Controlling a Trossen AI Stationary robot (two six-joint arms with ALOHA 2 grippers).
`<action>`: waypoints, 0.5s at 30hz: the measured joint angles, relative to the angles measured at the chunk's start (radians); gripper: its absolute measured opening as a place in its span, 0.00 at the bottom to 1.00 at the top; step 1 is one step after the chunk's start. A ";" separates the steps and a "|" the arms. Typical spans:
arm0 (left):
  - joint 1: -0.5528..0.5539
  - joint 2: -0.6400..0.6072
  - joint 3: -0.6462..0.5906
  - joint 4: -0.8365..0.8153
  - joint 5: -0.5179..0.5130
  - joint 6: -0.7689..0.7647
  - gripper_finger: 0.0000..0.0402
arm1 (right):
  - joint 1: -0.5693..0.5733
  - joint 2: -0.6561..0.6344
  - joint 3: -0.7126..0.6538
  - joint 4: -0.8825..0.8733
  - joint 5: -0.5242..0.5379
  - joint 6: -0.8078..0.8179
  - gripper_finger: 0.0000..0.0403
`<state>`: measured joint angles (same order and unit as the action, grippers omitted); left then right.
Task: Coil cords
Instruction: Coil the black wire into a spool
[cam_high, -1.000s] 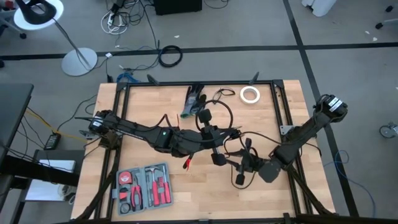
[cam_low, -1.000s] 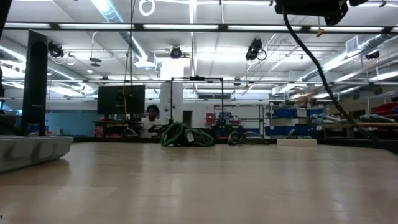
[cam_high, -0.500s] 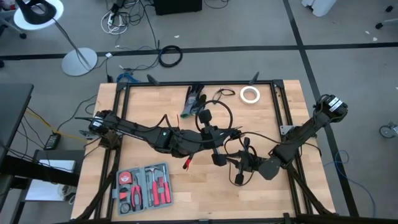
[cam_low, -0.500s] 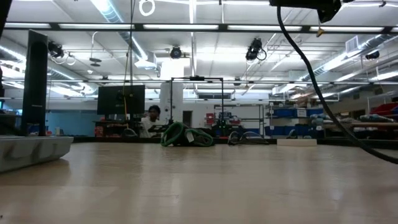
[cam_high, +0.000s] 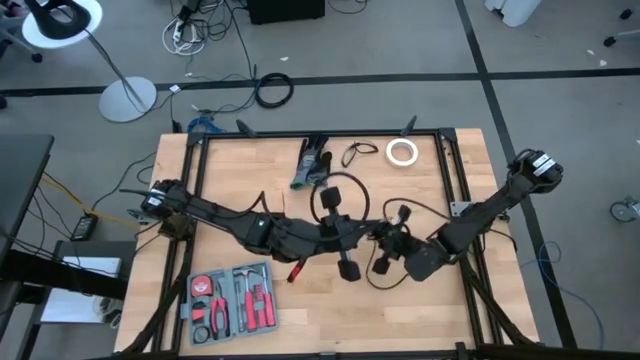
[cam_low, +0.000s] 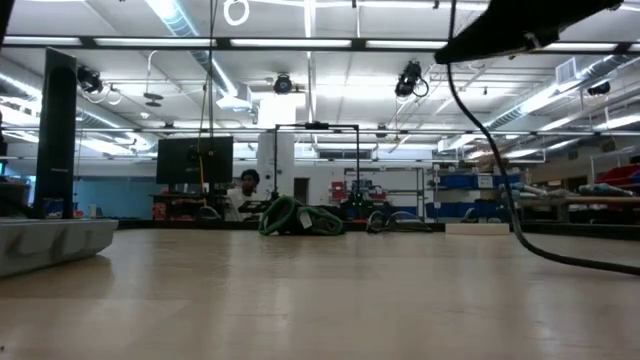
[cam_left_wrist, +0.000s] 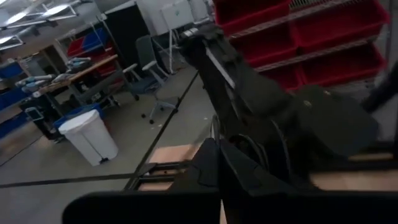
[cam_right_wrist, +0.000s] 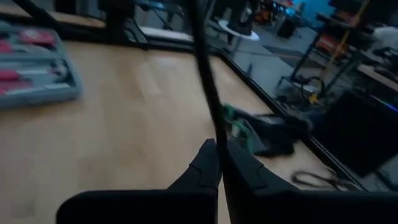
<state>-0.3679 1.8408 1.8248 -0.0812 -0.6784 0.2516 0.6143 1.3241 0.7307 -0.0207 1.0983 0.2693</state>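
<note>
A thin black cord (cam_high: 360, 197) loops over the middle of the table. Both grippers meet there tip to tip. My left gripper (cam_high: 364, 230) reaches in from the left, level and shut, with a strand (cam_left_wrist: 214, 124) rising from its tips. My right gripper (cam_right_wrist: 217, 163) comes from the right, pointing slightly down, and is shut on the cord (cam_right_wrist: 202, 68). In the low view the cord (cam_low: 500, 180) hangs from above and trails onto the table (cam_low: 590, 264). A pair of eyeglasses (cam_high: 360, 152) lies at the far edge. My left gripper seems to pinch a strand of the cord (cam_left_wrist: 215, 138) at its shut fingertips, coming level from the table's left. The right arm close in front hides the rest of that strand. My right gripper pinches one strand of the cord (cam_right_wrist: 216, 140) between its two fingers, coming from the table's right and slanting slightly down. The cord runs on past the fingertips, lifted off the table here.
A white tape roll (cam_high: 402, 151) and a green-and-black bundle (cam_high: 311, 162) lie at the far edge. A grey tool case (cam_high: 230, 300) lies near left. A black frame rail (cam_high: 450, 160) borders the table.
My right gripper has shut on the cord and moved a little toward the far-left, closer to my left gripper, tipping its nose down. The hanging cord has swung from a long slant to a steeper drop, with its tail now lying on the table.
</note>
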 joint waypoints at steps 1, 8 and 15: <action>-0.005 0.000 0.000 -0.021 -0.008 -0.004 0.00 | 0.003 -0.022 0.000 -0.057 0.004 0.033 0.01; -0.012 0.000 0.000 -0.270 -0.079 -0.097 0.00 | 0.055 -0.173 0.000 -0.303 0.088 0.167 0.01; 0.003 0.006 0.000 -0.415 -0.151 -0.111 0.00 | 0.095 -0.274 0.000 -0.285 0.182 0.085 0.01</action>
<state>-0.3645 1.8465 1.8248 -0.4957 -0.8298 0.1411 0.7091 1.0501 0.7303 -0.3055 1.2807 0.3541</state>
